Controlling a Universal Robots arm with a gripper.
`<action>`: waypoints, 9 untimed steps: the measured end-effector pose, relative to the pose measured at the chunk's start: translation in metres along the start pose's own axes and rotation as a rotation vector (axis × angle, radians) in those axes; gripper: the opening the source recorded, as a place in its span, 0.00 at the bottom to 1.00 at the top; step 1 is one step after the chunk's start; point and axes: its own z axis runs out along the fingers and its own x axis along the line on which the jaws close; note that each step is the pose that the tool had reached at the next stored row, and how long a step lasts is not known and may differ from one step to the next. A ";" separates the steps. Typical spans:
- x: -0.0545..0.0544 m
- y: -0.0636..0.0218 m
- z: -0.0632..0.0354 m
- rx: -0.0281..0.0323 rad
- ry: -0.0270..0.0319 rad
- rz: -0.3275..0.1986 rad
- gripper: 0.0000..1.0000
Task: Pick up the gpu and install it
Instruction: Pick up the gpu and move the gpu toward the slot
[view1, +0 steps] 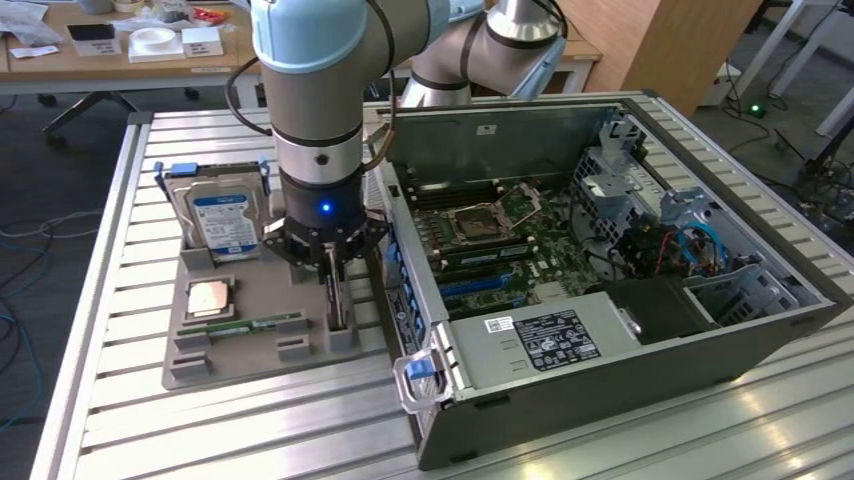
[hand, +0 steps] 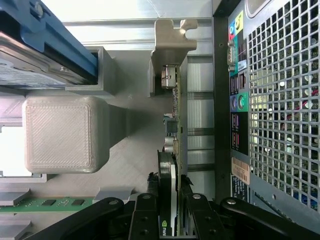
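In the wrist view the jaws hide the near end of the gpu (hand: 170, 150) from us. The hard drive (hand: 30, 50) and RAM stick (hand: 47, 202) are cut off at its edge. We cannot read the print on the label (view1: 550, 340).

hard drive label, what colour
The label on the silver hard drive is blue and white; exterior view.

Exterior view: set high and off the arm (view1: 314, 60), angled down across the counter (view1: 107, 400), far enough to take in the whole open computer case (view1: 641, 400) at the right of the frame and the gray tray (view1: 254, 360) at centre left. Wrist view: mounted just behind the pincer (hand: 170, 200), aimed along it, very close to the gpu (hand: 171, 150). Shared by the 2: tray, gpu, hard drive (hand: 30, 60), rear wall of the case.
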 end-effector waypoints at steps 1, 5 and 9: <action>0.000 0.0000 0.0000 0.0000 0.0000 0.000 0.27; 0.000 0.0001 -0.0023 -0.0001 -0.0001 0.000 0.27; 0.000 0.0004 -0.0100 -0.0001 0.0000 -0.001 0.27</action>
